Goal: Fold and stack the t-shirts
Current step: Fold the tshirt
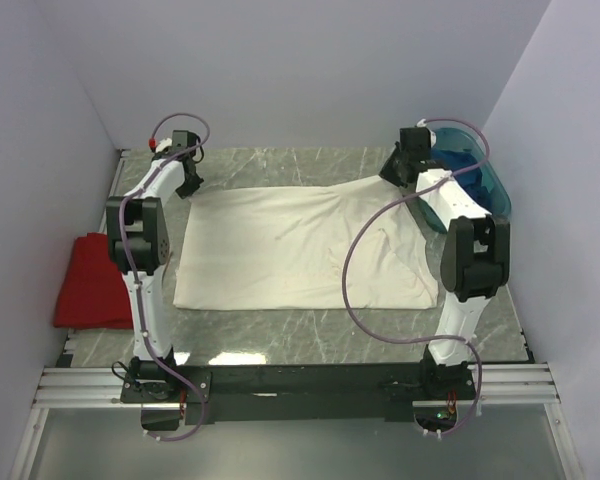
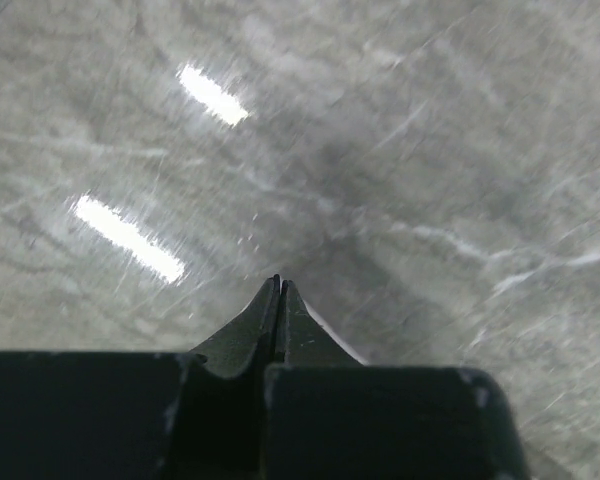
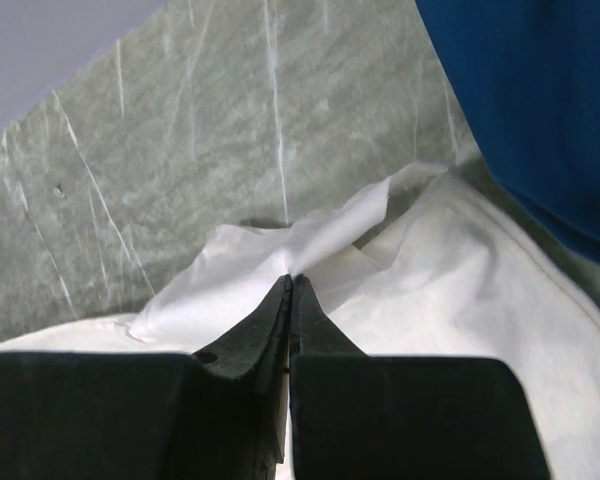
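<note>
Two black pincers work at the far edge of a cream-white cotton t-shirt that lies spread nearly flat on the grey-green marbled table. Its near hem is well short of both pincers, on the side of the arm bases. A plain red cotton t-shirt lies folded at the table's left edge, nearer than the left pincer and out to its left, well apart from it. The left pincer is at the cream shirt's far-left corner. In its wrist view the left pincer has its fingers pressed together on the cream shirt's corner, with only bare table beyond the tips. The right pincer is at the shirt's far-right corner, where the cloth is drawn up toward it in a taut ridge. In its own wrist view the right pincer is pressed together and pinches a crumpled fold of the cream shirt, which spills ahead of and below the tips onto the table. Just to the right of this pincer stands a teal plastic oval basin with dark blue cloth inside it. A deep blue surface fills the wrist view to the right of the tips. I cannot tell whether that surface is basin wall or cloth.
</note>
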{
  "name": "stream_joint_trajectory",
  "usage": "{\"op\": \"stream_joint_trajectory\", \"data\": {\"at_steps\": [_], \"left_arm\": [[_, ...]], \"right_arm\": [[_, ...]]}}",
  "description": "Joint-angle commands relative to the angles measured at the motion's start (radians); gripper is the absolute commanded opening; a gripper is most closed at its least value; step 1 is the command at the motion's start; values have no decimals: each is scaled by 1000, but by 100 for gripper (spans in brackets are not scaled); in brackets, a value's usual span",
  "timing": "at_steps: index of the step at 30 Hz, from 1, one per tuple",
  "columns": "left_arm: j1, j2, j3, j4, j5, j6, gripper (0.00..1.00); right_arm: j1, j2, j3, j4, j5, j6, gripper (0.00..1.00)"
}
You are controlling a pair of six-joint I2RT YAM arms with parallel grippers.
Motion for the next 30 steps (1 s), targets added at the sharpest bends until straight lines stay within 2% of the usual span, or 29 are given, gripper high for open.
{"op": "stream_joint_trajectory", "data": {"at_steps": [1,10,23,30], "left_arm": [[5,-120,-33,12,13,-33,0],[5,-290,-224,35,19,-109,0],[5,-554,-637,119,45,-236,0],[5,-659,-748,142,36,-279,0]], "right_arm": [[-9,-103,-56,17,32,-6,0],[-9,-258,-243,6,60,3,0],[6,-452,-530,38,58,33,0],[23,-540,-667,75,31,50,0]]}}
